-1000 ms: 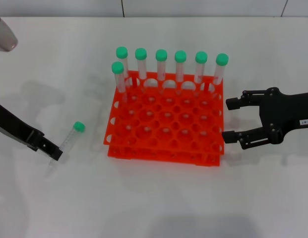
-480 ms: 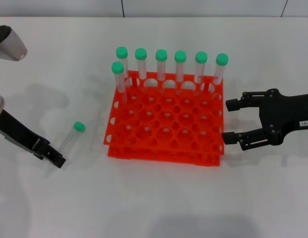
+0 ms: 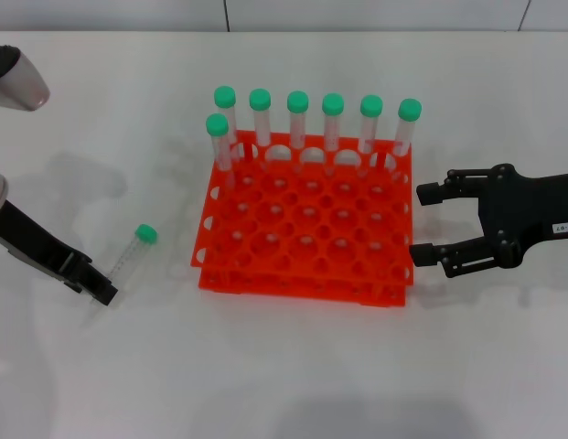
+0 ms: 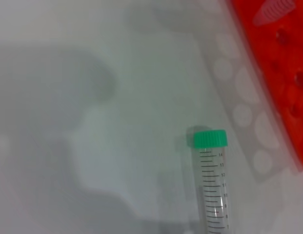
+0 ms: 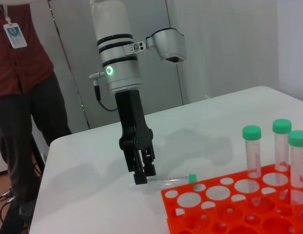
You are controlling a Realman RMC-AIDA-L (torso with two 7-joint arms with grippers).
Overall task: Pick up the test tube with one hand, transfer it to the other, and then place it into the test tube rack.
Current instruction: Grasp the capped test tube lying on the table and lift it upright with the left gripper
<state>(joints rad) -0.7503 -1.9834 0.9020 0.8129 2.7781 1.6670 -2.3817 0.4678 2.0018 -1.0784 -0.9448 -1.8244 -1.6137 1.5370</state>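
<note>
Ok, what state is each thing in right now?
Loose tube: lying flat on the table, capped, not gripped.
Left tool: at the tube's bottom end.
Right tool: open, beside the rack.
Rack: upright, seven capped tubes standing in it.

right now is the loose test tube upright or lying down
Lying down: the test tube rests flat on the table, green cap toward the rack.

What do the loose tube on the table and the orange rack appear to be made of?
The test tube looks like clear plastic: the table shows through its wall, black graduation marks are printed on it, and its green screw cap is ribbed and matte. The test tube rack looks like moulded orange-red plastic, opaque and slightly glossy, with evenly formed round holes. Glass for the tube cannot be ruled out.
</note>
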